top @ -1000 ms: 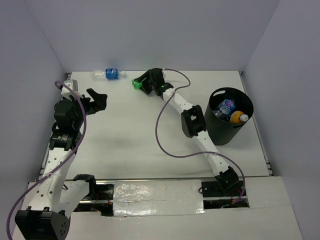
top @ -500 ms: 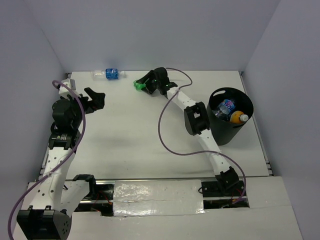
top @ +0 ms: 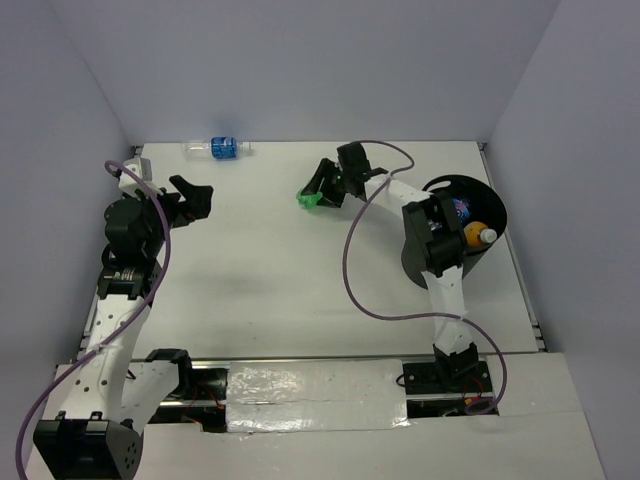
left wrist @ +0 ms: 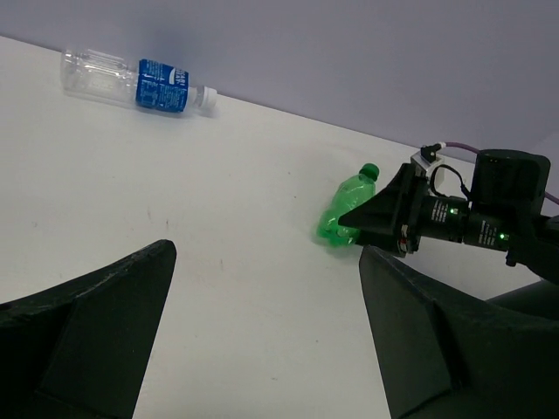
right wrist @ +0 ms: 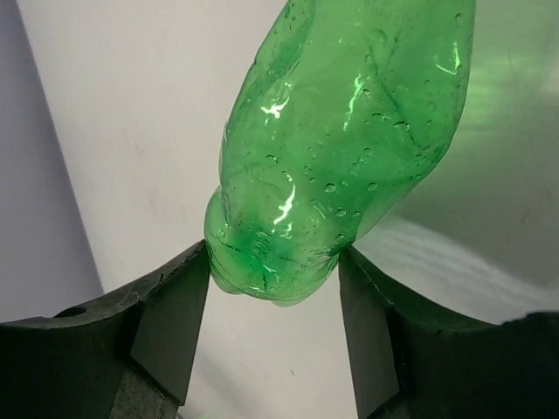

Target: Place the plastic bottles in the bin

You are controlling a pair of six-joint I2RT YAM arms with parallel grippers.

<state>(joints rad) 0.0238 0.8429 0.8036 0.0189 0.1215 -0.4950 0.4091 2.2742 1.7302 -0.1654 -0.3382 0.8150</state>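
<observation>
Right gripper (top: 320,189) is pinched onto the crinkly green plastic bottle (top: 307,198), and the right wrist view makes that pretty obvious: both black fingers (right wrist: 170,305) are pressed against the sides of the bottle (right wrist: 341,131) at its bottom end, with the rest of it sticking out away from the gripper (right wrist: 271,272). That puts the green one over the far middle of the white table (top: 260,270), a bit left of the black round bin (top: 499,217). I honestly can't tell whether it's touching the table or hanging just above it.

Inside the bin there's the orange bottle with a white cap (top: 476,236) and at least one clear bottle with a blue label (top: 456,210) (the arm covers part of the opening, so don't quote me on the count).

Another clear plastic bottle with a blue label (top: 218,148) is lying on its side at the far left, right along the back wall. Same bottle (left wrist: 140,80) shows in the left wrist view, well apart from the green one (left wrist: 345,209).

Left gripper (top: 197,197) is over the left side of the table, jaws spread wide with nothing between them (left wrist: 266,253).
</observation>
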